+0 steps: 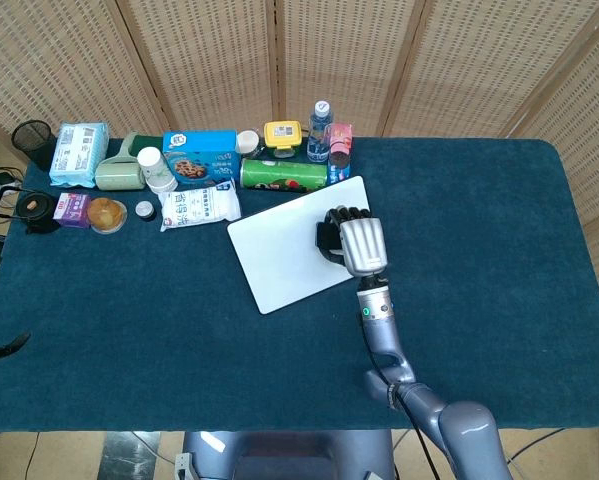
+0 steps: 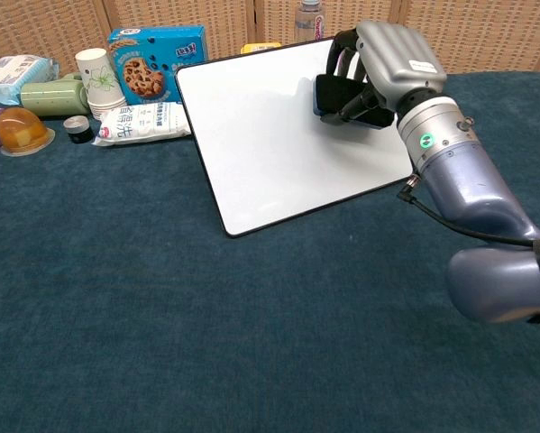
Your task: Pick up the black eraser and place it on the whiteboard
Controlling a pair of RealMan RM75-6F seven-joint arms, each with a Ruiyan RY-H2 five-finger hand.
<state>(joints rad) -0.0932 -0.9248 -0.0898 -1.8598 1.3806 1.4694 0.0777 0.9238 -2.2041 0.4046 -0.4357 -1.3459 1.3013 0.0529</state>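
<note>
Right hand (image 2: 370,70) grips the black eraser (image 2: 335,95) over the whiteboard's (image 2: 270,135) far right part.
Only the head view shows the green can (image 1: 283,174); labels too small to read.

Cookie box (image 1: 199,157); paper cups (image 1: 156,170) — green can (image 1: 283,174)
</note>
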